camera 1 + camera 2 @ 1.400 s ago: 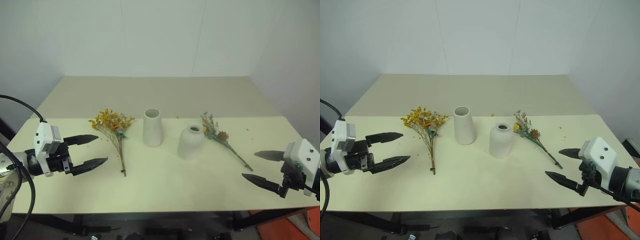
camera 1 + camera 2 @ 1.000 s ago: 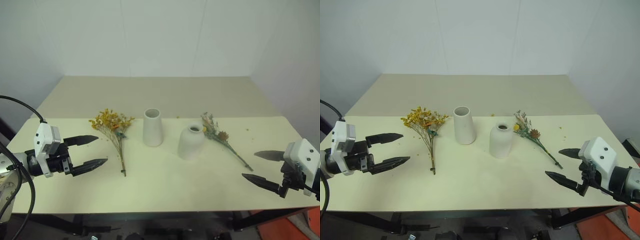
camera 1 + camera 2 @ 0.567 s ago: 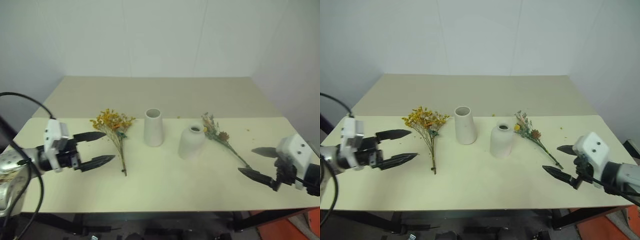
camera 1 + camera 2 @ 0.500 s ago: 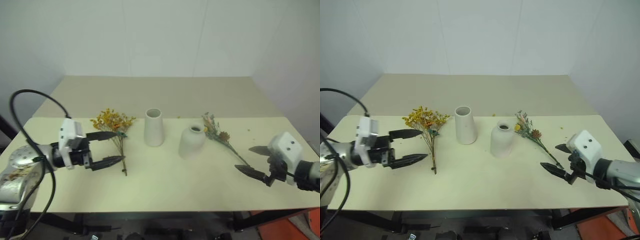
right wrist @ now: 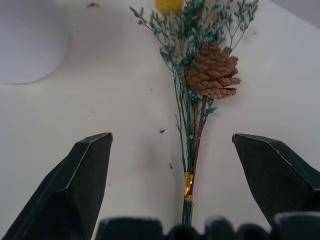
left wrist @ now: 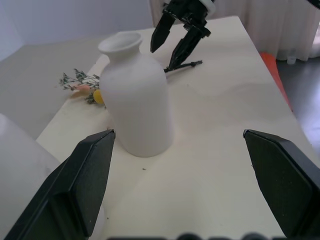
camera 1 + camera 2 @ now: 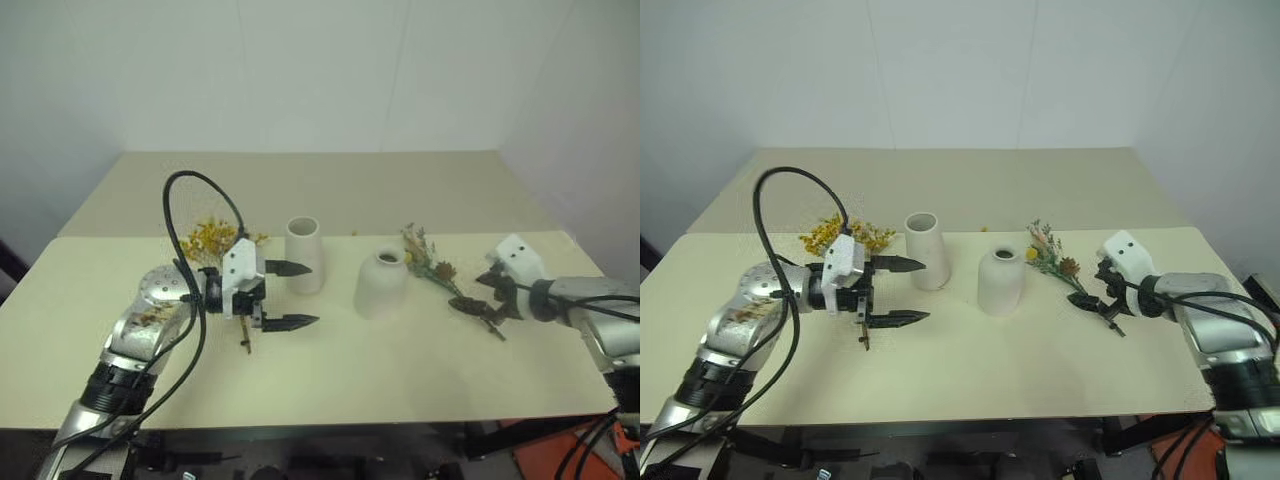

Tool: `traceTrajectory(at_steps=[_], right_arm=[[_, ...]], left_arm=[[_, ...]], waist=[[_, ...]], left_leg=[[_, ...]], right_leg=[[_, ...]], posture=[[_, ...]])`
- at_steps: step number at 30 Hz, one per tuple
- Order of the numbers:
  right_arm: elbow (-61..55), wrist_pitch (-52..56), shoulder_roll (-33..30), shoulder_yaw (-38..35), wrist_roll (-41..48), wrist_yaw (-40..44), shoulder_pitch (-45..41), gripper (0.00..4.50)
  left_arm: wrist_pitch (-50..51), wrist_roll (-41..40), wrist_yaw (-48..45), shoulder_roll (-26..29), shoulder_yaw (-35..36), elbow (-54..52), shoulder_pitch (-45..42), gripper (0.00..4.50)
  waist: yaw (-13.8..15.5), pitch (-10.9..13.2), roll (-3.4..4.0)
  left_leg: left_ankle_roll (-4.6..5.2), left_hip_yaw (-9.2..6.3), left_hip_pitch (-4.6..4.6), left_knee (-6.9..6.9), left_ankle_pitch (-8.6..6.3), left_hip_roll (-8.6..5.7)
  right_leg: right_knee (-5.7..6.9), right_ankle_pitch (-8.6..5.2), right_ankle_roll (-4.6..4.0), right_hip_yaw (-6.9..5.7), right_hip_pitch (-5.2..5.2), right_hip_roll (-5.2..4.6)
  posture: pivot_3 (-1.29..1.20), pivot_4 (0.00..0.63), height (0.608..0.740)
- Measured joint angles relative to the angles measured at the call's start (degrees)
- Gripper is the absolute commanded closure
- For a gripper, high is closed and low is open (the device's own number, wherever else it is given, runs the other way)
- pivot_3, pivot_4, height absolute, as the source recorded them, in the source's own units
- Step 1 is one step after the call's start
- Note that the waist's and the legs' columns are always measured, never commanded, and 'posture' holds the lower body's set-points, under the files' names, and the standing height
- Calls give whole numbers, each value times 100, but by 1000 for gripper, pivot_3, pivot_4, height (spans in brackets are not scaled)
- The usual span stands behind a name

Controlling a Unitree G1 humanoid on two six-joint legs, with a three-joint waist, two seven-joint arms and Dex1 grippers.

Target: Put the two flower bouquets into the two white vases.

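Observation:
The bushy yellow bouquet (image 7: 212, 236) lies left of the tall white vase (image 7: 304, 256), its stem end (image 7: 246, 343) poking out below my left gripper. That left gripper (image 7: 314, 294) hovers over the stem, open, fingers pointing right toward the vases. The squat white vase (image 7: 382, 286) stands between the fingers in the left wrist view (image 6: 137, 100). The grey-green bouquet (image 7: 432, 266) with its pinecone (image 5: 212, 72) lies right of the squat vase. My right gripper (image 5: 171, 136) is open, its fingers on either side of this bouquet's stem (image 5: 189, 165), holding nothing.
The beige table (image 7: 330, 390) backs onto a white wall. A black cable (image 7: 205, 195) loops from my left arm over the yellow blooms. Small flower crumbs dot the surface near the squat vase. Something orange (image 7: 575, 442) sits below the table's right front corner.
My left gripper has swung right, over the yellow bouquet's stem toward the vases. My right gripper has moved forward and left to straddle the grey-green bouquet's stem. Both stay open.

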Motion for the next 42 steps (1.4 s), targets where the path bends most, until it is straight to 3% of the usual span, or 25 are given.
traceTrajectory(at_steps=[9, 12, 21, 32, 42], right_arm=[[1748, -424, 445, 471, -601, 238, -822, 0], [2178, -566, 576, 472, -696, 322, -1078, 604], [2901, -898, 836, 482, -1002, 528, -1520, 3585], [2812, -973, 879, 202, -1072, 70, -1438, 3585], [833, -829, 1457, -1668, -441, -1870, -1140, 3585]], left_arm=[[-52, 157, -30, -149, -98, 29, 56, 9], [-53, 178, -30, -144, -97, 11, 141, 0], [-53, 183, -34, -75, -95, -96, 259, 0], [-113, 181, -43, -49, -92, -123, 322, 0], [-119, 137, -61, 119, 140, -120, 425, 0]], waist=[[-12, 1, 2], [-42, 1, 2], [-113, 0, 3], [-115, 1, 5], [-118, 4, 12]], left_leg=[[1, 0, -2, 0, -1, -1], [1, -1, 0, 0, -1, 0], [1, -3, 0, 0, -1, 0], [1, -3, -3, -1, -1, -1], [1, -4, -3, -4, -1, -1]], right_leg=[[2, 1, -1, 0, -4, -1], [3, 1, -1, 0, -3, -1], [3, 1, -1, -1, -2, -1], [4, 1, -1, 0, -6, -1], [9, 1, -1, 3, -9, -1]], posture=[[0, 150, 740], [0, 150, 740], [0, 150, 740], [0, 150, 740], [0, 150, 740]])
